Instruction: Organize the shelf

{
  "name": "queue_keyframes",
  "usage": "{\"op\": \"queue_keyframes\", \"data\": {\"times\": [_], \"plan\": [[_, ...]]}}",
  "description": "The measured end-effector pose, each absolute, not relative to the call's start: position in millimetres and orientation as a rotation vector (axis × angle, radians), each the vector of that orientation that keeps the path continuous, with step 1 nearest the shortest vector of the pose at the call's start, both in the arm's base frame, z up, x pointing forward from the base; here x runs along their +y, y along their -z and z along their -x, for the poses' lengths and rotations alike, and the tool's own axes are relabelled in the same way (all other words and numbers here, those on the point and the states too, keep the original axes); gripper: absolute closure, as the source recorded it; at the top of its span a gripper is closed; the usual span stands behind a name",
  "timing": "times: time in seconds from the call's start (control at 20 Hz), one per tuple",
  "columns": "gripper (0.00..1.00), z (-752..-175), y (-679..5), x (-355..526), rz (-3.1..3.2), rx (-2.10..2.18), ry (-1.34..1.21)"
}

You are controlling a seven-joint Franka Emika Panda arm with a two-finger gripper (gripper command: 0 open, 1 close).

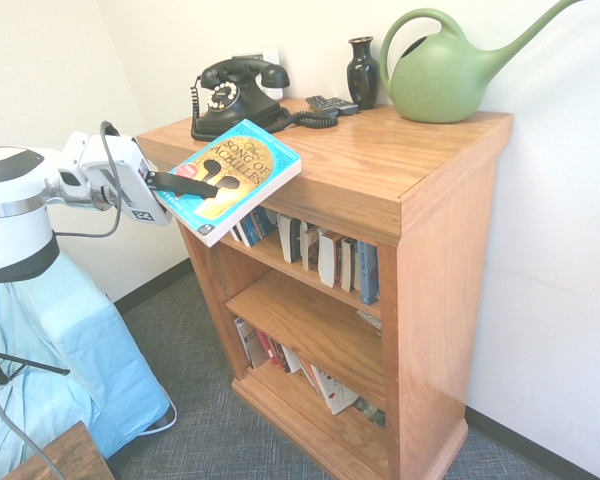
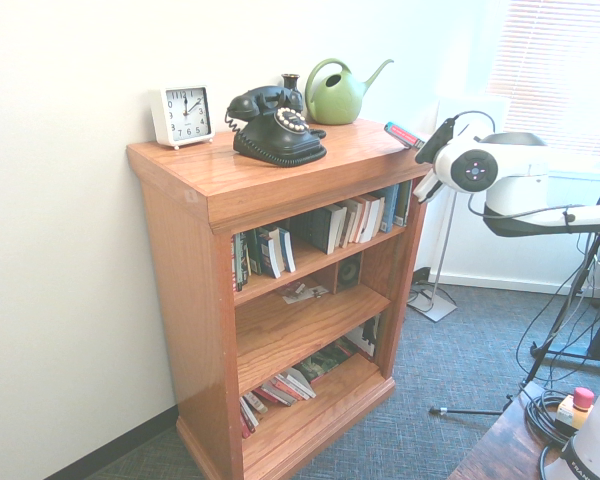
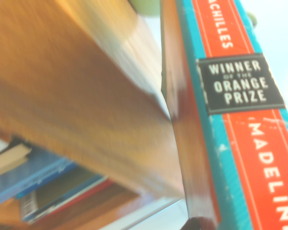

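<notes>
We note plain off-white walls (image 1: 50, 60) meeting in a corner, with a dark baseboard (image 1: 540, 445) running along their foot. The floor is grey-blue short-pile carpet (image 2: 450, 350). A window with closed white blinds (image 2: 550, 70) sits at one side, and we see strong daylight washing out that end of the room. A piece of furniture draped in light blue cloth (image 1: 70, 370) stands near one wall. The corner of a small dark wooden table (image 1: 65, 455) shows at the lower edge of both exterior views.
</notes>
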State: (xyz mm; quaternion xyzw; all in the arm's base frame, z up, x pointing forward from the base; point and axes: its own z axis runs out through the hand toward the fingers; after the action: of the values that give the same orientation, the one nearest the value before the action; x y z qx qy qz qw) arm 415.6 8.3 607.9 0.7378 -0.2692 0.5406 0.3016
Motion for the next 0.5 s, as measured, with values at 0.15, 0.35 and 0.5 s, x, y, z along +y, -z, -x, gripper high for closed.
{"op": "queue_keyframes", "data": {"times": [0.15,0.35,0.5], "plan": [[1.00,-369.2,-609.1,0.1,-2.026,-0.787,-1.466],[1.00,-327.8,-588.2,-3.6,-2.125,-0.829,-1.460],[1.00,-319.9,-561.3,6.7,-2.223,-0.840,-1.431]]}}
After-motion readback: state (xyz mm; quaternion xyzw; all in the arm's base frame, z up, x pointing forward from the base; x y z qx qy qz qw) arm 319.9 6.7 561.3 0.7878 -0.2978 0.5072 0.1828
